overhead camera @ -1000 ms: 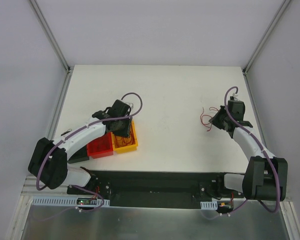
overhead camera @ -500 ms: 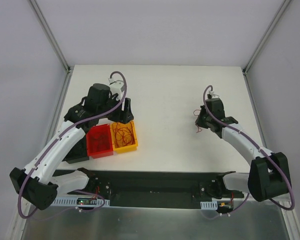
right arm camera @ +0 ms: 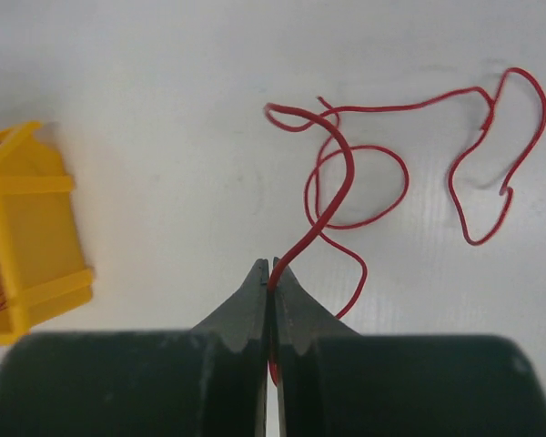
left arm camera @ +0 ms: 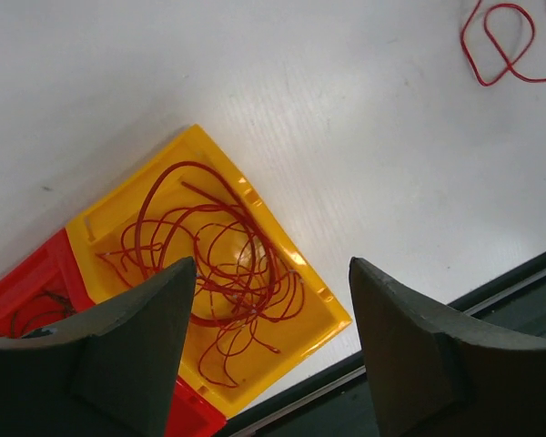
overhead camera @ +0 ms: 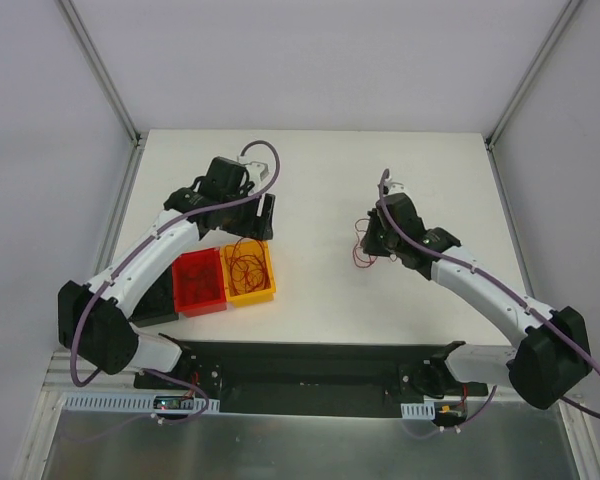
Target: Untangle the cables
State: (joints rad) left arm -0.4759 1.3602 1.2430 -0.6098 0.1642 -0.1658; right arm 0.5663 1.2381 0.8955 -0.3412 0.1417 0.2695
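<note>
Right arm has swung in toward table centre; left arm has lifted off the yellow bin. Left tool now wide, empty: red cables dropped in the bin. Right tool pinched on one red strand, probably next to sort.

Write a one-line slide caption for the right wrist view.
Right gripper shut on a red cable, more red loops spread over the white table ahead; yellow bin at the left edge.
</note>
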